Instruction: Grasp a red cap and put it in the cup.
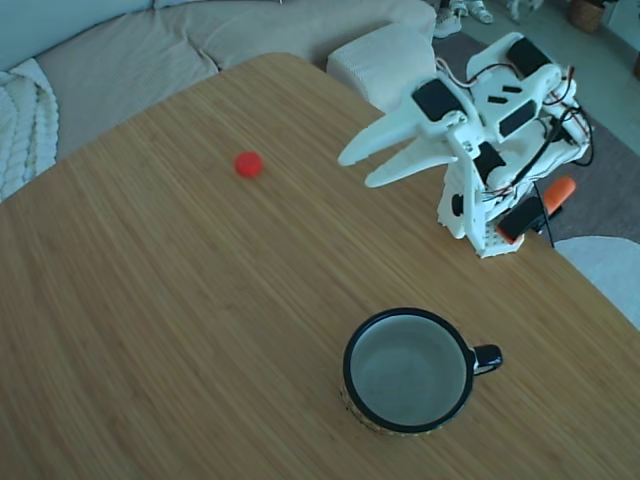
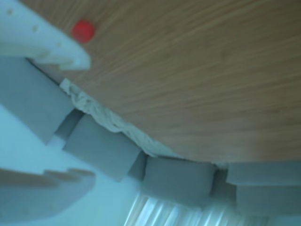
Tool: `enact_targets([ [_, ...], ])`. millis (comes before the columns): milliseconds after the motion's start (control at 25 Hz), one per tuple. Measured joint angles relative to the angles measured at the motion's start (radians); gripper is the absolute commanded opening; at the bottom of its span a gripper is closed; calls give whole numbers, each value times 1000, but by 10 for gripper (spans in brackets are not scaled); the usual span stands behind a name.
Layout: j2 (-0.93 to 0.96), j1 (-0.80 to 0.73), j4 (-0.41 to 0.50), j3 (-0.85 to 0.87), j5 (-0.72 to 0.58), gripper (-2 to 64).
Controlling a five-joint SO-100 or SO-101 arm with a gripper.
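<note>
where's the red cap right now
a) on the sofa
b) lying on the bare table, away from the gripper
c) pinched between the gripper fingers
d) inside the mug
b: in the fixed view the red cap lies alone on the wooden table, clear of the open gripper, and the cup is empty.

other view: whole frame was blurred | tool fingers (image 2: 44, 47) ran off the left edge | fixed view: bench (image 1: 200, 300) was cut at left, bottom and right edges
</note>
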Motion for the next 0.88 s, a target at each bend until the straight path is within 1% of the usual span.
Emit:
enact_targets([
  [120, -117, 0, -2, -77, 0, 241],
  [200, -199, 26, -2, -124, 0, 241],
  [600, -647, 250, 2, -244, 0, 247],
  [680, -721, 308, 20, -281, -3, 247],
  [800, -811, 379, 63, -359, -66, 247],
  [880, -854, 426, 71, -403, -101, 247],
])
